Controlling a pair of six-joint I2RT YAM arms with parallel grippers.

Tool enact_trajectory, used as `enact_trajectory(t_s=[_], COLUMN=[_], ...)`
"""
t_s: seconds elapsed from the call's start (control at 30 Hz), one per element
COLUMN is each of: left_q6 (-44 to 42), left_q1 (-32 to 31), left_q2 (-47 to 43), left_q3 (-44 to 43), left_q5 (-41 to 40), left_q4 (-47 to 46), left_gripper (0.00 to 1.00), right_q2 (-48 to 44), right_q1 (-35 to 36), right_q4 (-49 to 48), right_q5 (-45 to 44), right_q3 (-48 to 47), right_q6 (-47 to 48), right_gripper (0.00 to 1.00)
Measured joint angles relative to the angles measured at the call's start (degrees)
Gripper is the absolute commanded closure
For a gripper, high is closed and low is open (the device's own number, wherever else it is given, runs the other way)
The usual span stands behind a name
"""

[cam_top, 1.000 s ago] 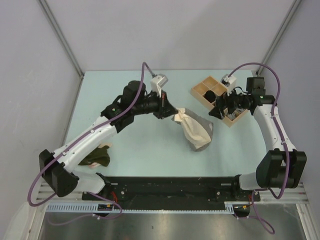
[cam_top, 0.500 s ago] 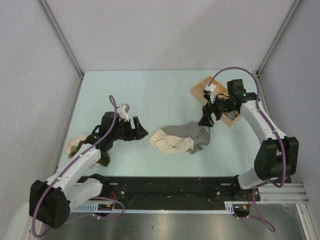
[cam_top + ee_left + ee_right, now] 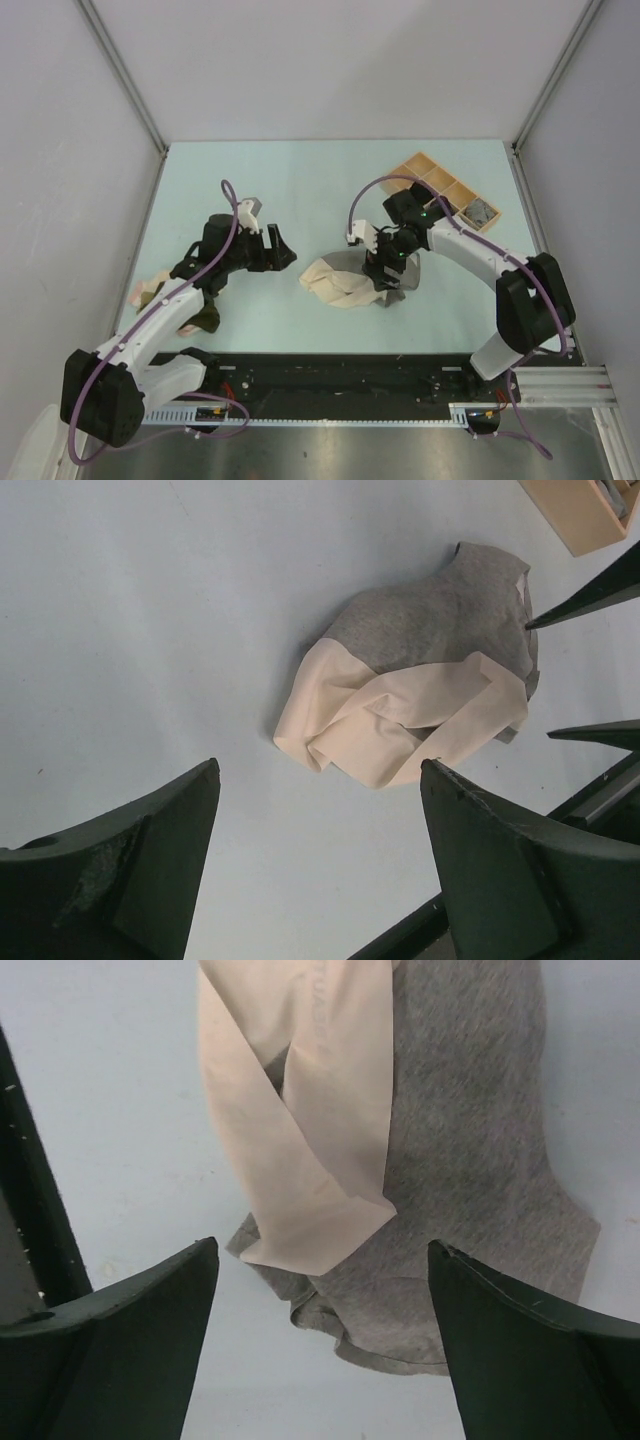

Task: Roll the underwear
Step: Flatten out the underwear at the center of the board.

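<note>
1. Hovering right gripper (image 3: 320, 1250): jaws spread wide, nothing held, fingers straddling the near end of the grey and pink-beige underwear (image 3: 470, 1160) just below.
2. Left gripper (image 3: 320, 770): jaws wide apart too, empty, well apart from that garment and facing it from the left.
3. Garment state: crumpled heap mid-table (image 3: 250, 180), pink-beige band folded over the grey body. It is neither flat nor rolled, so I judge the roll not yet begun.
4. Risk: closing on the heap as it lies likely pinches several layers, giving a lumpy, lopsided roll. The folded-over band is the cause.
5. Risk: a one-sided pull could drag the whole piece across the smooth table instead of spreading it, since nothing pins the far side.
6. Risk: both grippers closing in on one small cloth could make the fingers clash.
7. Right arm (image 3: 470, 250): bent at the elbow, reaching in from the right, wrist tipped down over the garment.
8. Left arm (image 3: 170, 300): low, forearm angled toward centre.
9. Outward: olive and pink underwear (image 3: 205, 318) beside the left arm near the table's left edge. Wooden tray (image 3: 412, 168) sits far right, with grey cloth (image 3: 480, 212) in one compartment.
</note>
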State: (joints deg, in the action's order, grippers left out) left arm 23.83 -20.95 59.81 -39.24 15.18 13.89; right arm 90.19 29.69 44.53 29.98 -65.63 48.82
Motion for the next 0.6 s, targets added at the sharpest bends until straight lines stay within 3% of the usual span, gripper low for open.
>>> enact_trajectory(t_s=[0.13, 0.23, 0.33, 0.47, 0.53, 0.6], left_q6=[-0.17, -0.17, -0.17, -0.2, -0.17, -0.2], left_q1=[0.0, 0.0, 0.0, -0.02, 0.0, 0.0], left_q2=[0.0, 0.0, 0.0, 0.0, 0.0, 0.0], left_q3=[0.02, 0.02, 0.02, 0.02, 0.04, 0.07], left_q5=[0.0, 0.02, 0.04, 0.04, 0.04, 0.04], left_q4=[-0.04, -0.13, -0.13, -0.15, -0.15, -0.15], left_gripper=[0.15, 0.15, 0.14, 0.14, 0.14, 0.14], right_q2=[3.48, 5.03, 5.95, 6.03, 6.03, 6.03], right_q1=[1.18, 1.9, 2.64, 3.87, 4.57, 5.29], right_q4=[-0.83, -1.36, -1.73, -1.64, -1.29, -0.81], right_q5=[-3.56, -4.48, -4.92, -4.68, -4.37, -3.87], right_q3=[0.04, 0.04, 0.04, 0.04, 0.07, 0.07], right_q6=[-0.17, -0.66, -0.92, -0.96, -1.07, -0.92], right_gripper=[0.26, 0.28, 0.4, 0.91, 1.0, 1.0])
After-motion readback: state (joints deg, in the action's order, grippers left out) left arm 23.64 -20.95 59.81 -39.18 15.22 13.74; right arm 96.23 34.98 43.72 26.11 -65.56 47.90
